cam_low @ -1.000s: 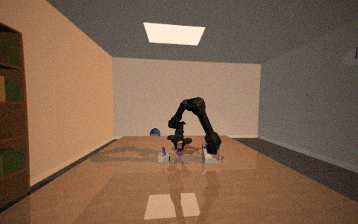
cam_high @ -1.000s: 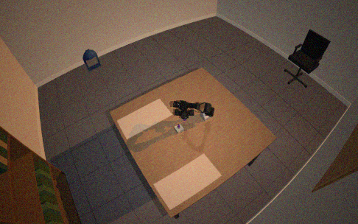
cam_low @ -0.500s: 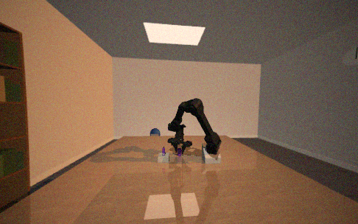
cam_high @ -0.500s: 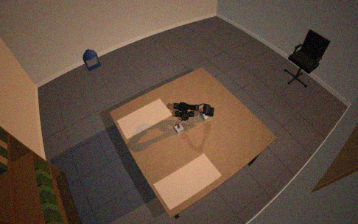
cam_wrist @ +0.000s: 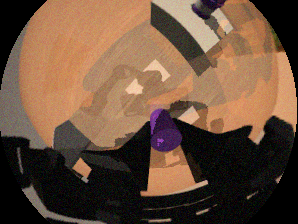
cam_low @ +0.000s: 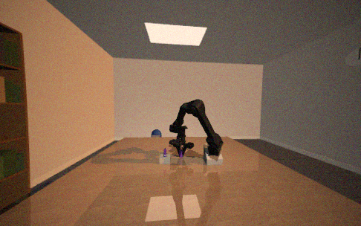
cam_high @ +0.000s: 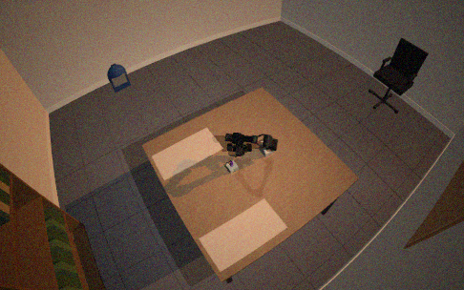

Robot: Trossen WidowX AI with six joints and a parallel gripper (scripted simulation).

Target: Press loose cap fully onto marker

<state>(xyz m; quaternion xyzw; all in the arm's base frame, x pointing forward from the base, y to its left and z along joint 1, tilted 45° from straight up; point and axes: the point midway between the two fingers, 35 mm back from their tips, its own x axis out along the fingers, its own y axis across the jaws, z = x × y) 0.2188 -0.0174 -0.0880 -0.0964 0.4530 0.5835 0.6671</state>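
Note:
The purple cap (cam_low: 181,153) (cam_wrist: 166,139) stands upright on the table, between the fingertips. My gripper (cam_low: 181,151) (cam_wrist: 161,122) points down and is shut on the cap, one finger on each side. In the top view the arm hides the cap. The marker (cam_high: 231,163) (cam_low: 165,152) (cam_wrist: 206,7) stands upright in the holder block, with its purple tip bare. The pale holder block (cam_high: 232,169) (cam_low: 163,160) (cam_wrist: 186,24) stands on the table a short way from the gripper, to its left in the exterior view. The wrist view cuts off part of the block.
The arm's pale base (cam_high: 266,153) (cam_low: 214,160) stands on the wooden table (cam_high: 305,176), right of the gripper in the exterior view. Two bright rectangular patches lie on the table in the top view. An office chair (cam_high: 396,73) and a blue object (cam_high: 117,75) are off the table.

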